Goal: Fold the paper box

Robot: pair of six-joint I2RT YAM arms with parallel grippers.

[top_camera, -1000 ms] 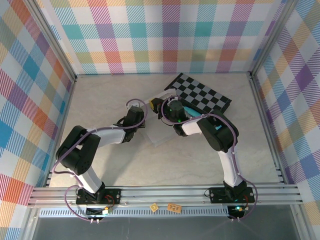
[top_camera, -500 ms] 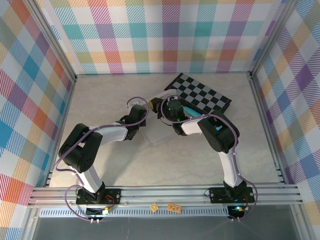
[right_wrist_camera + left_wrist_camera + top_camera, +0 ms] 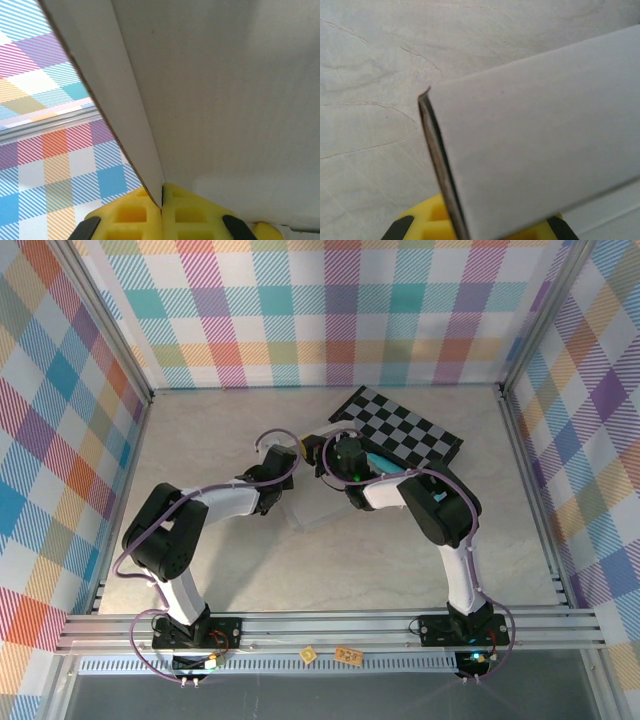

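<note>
While the paper box (image 3: 320, 508) is lying on the table (image 3: 200, 440) just off the near left corner of the checkered board (image 3: 405, 430), it is being gripped from two sides. On the side of the box away from the board, a raised white panel is being pinched edge-on by the left gripper (image 3: 455, 227), whose jaws are being held nearly together with only the card between them. Nearer the board, another panel is being clamped the same way by the right gripper (image 3: 161, 200), the thin card edge running straight into the seam between its yellow fingers (image 3: 195, 212). Judging by this, the two walls are being held upright so that the creases are being set and the box is being stopped from springing flat. The fold is being judged as partly made, not finished.
</note>
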